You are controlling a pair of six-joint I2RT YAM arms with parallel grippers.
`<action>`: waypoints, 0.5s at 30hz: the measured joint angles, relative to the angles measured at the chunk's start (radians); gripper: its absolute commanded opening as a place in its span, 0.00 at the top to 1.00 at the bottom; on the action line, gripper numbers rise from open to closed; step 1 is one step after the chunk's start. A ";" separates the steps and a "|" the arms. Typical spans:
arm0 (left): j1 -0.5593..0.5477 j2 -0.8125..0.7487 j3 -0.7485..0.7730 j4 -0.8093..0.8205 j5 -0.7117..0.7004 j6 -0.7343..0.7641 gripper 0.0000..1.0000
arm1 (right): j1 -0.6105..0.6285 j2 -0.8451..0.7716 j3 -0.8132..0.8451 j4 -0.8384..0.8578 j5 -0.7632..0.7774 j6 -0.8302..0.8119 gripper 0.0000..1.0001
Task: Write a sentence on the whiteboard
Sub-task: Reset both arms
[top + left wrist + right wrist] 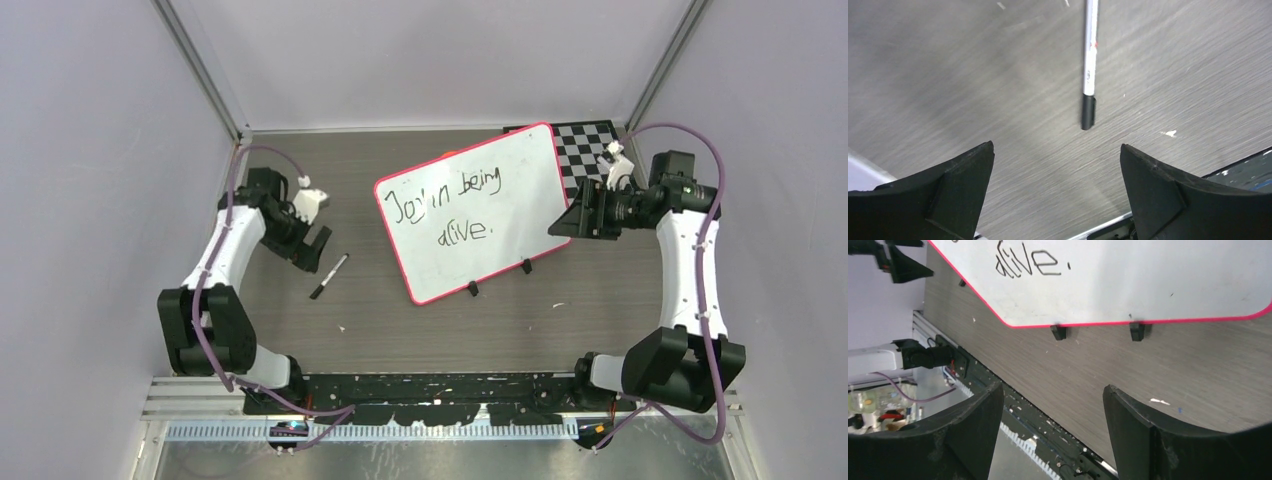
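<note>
Whiteboard (522,215), pink-rimmed, with two-line sentence (450,208)

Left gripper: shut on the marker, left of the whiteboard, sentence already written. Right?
No: the left gripper is open and holds nothing. The left wrist view shows the marker lying on the table ahead of it. It is left of the whiteboard, and the sentence is written.

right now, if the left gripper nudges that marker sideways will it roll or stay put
Probably rolls: the marker has a slim round barrel lying flat on the smooth table. Thin, straight plastic body: likely stiff and light. Its glossy barrel might slip.
</note>
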 measured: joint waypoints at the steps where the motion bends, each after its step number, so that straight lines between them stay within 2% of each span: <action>1: 0.000 -0.009 0.046 -0.021 0.006 0.000 0.00 | 0.000 0.002 0.024 -0.012 0.011 -0.008 0.23; 5: 0.020 -0.016 0.287 -0.111 0.051 -0.028 0.00 | -0.020 0.034 0.152 -0.047 0.032 -0.033 0.20; 9: 0.111 -0.003 0.510 -0.152 0.104 -0.102 0.00 | -0.086 0.121 0.311 -0.070 0.036 -0.050 0.20; 12: 0.167 0.006 0.576 -0.141 0.109 -0.159 0.00 | -0.151 0.208 0.415 -0.069 0.037 -0.059 0.20; 15: 0.182 0.005 0.551 -0.117 0.106 -0.210 0.00 | -0.195 0.276 0.446 -0.061 0.043 -0.063 0.20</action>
